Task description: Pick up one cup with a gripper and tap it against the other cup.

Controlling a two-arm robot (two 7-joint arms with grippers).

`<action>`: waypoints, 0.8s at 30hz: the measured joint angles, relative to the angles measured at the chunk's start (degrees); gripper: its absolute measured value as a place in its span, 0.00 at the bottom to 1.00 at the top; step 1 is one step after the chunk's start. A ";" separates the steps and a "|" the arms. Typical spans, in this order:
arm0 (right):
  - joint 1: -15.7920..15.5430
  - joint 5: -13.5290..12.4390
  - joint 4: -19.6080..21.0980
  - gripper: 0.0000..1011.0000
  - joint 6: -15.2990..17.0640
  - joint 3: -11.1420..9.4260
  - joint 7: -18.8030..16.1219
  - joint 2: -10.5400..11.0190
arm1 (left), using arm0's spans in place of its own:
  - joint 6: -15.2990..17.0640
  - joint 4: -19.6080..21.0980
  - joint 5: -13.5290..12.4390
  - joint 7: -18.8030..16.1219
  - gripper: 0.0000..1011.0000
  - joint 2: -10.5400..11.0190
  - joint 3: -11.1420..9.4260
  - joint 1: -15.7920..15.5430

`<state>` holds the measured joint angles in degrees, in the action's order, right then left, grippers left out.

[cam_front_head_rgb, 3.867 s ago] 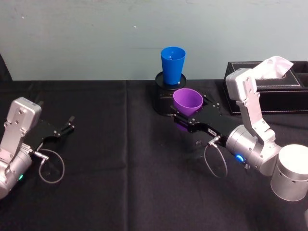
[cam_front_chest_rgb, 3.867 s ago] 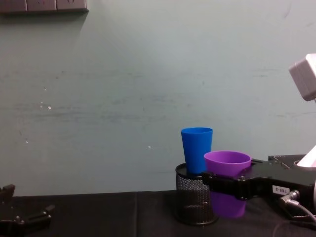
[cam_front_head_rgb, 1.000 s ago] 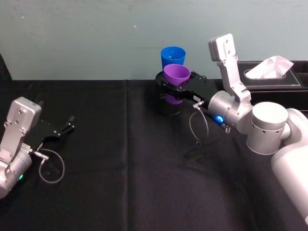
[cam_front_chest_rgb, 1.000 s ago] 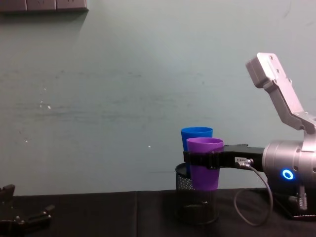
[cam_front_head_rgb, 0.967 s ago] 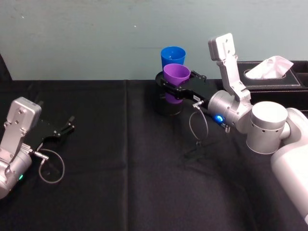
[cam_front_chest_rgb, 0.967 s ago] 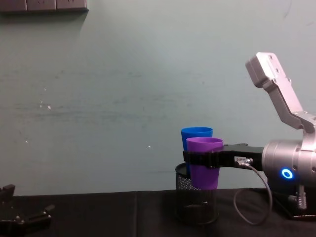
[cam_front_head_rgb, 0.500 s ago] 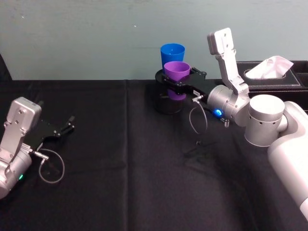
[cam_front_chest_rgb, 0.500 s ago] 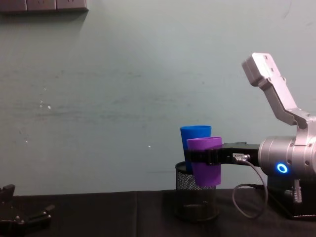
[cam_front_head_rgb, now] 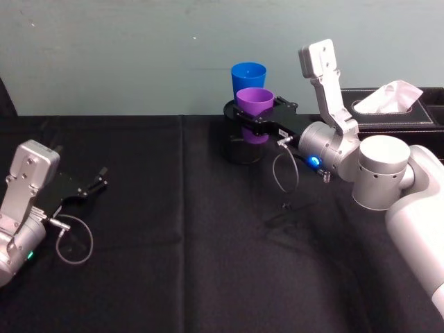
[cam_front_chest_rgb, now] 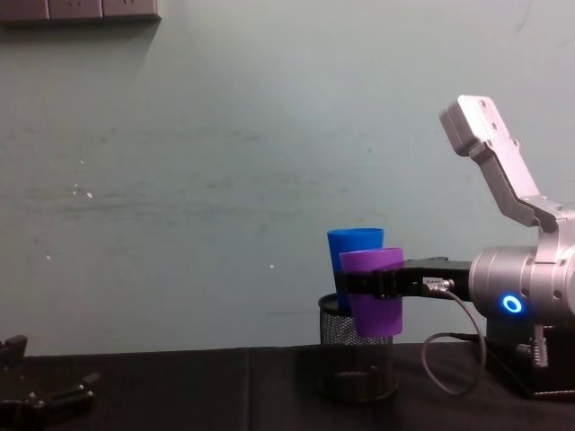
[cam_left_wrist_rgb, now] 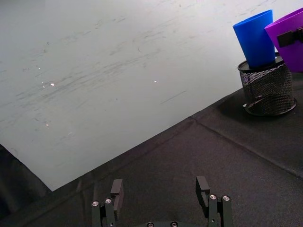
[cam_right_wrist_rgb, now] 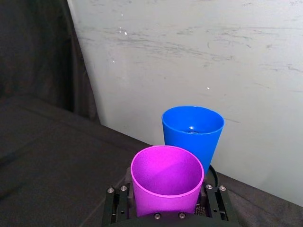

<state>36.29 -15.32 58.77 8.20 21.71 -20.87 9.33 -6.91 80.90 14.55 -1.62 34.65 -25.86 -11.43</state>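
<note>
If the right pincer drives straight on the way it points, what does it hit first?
The purple plastic tumbler clamped in the right pincer would meet the bright blue plastic tumbler in the black wire-mesh pot, directly ahead; whether they touch is unclear.

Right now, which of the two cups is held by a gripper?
The purple cup, gripped around its wall by the right gripper and held in the air. The blue cup stands in the black mesh pot behind it. The left gripper lies open.
</note>
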 joint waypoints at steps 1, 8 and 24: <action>0.00 0.00 0.01 0.73 0.00 0.01 0.00 0.00 | 0.00 0.00 0.00 0.00 0.99 0.00 0.00 0.00; -0.03 0.00 0.06 0.73 -0.01 0.05 -0.02 0.02 | 0.00 0.00 0.00 0.00 0.99 0.00 0.00 0.00; -0.09 0.00 0.13 0.73 -0.06 0.05 -0.04 0.07 | 0.00 0.00 0.00 0.00 0.99 0.00 0.00 0.00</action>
<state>36.20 -15.32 58.91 8.14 21.76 -20.90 9.40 -6.91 80.90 14.54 -1.62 34.65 -25.86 -11.43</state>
